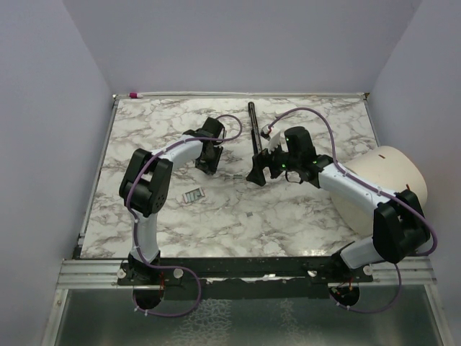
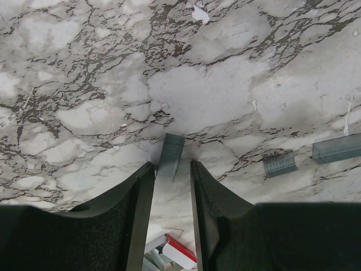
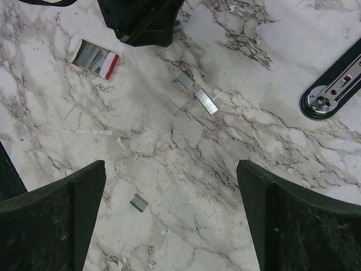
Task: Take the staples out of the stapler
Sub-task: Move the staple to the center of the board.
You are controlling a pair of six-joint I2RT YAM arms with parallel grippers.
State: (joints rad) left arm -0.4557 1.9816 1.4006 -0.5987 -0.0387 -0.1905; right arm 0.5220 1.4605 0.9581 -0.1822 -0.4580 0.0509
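Left claw (image 2: 172, 165): its jaws are seen drawn narrow but not met, with a strip of staples (image 2: 170, 151) set between them. A sliver of bare marble shows beside the strip, so no firm grip is judged made yet. Close by that claw a small open box of staples is found lying on the tabletop (image 2: 203, 96), with grey metal showing inside it in the right wrist view. More staples are scattered between the two arms, so unloading is judged partly done.

Right claw (image 3: 172, 214): held wide open and empty above the marble. Open room is offered mid-tabletop. The long black stapler (image 1: 253, 126) lies close by the right claw, the cream drum (image 1: 396, 173) crowds the right arm, and walls (image 1: 43, 144) close off the far and side edges.
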